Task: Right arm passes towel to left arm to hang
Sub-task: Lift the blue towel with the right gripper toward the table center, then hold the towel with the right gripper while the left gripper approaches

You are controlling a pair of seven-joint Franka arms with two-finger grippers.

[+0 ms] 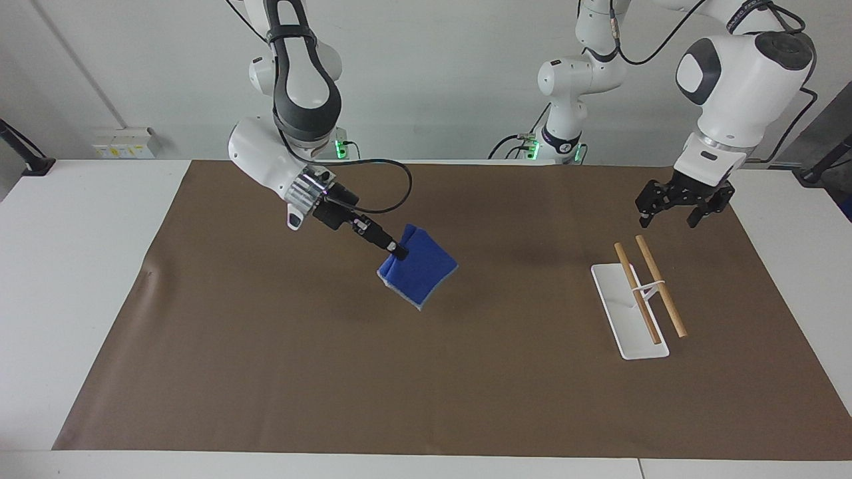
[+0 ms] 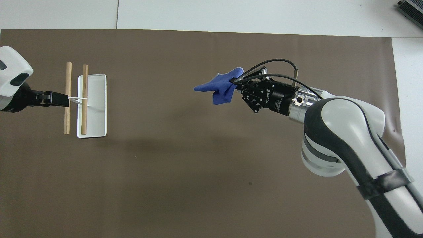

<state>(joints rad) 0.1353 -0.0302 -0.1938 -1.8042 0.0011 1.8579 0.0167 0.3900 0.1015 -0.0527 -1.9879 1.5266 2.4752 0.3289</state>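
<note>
My right gripper (image 1: 398, 251) is shut on one corner of the blue towel (image 1: 421, 273). It holds the towel in the air over the middle of the brown mat, and the cloth hangs folded below the fingers. In the overhead view the towel (image 2: 219, 86) sticks out from the right gripper (image 2: 236, 82) toward the left arm's end. My left gripper (image 1: 679, 209) is open and empty, raised over the mat by the rack. The rack is a white base (image 1: 626, 313) carrying two wooden rods (image 1: 659, 286). In the overhead view the left gripper (image 2: 61, 98) covers the outer rod (image 2: 67, 109).
The brown mat (image 1: 426, 372) covers most of the white table (image 1: 80, 266). The rack's base (image 2: 96, 115) stands at the left arm's end. A grey device (image 2: 411, 10) lies off the mat at the table's farthest corner, at the right arm's end.
</note>
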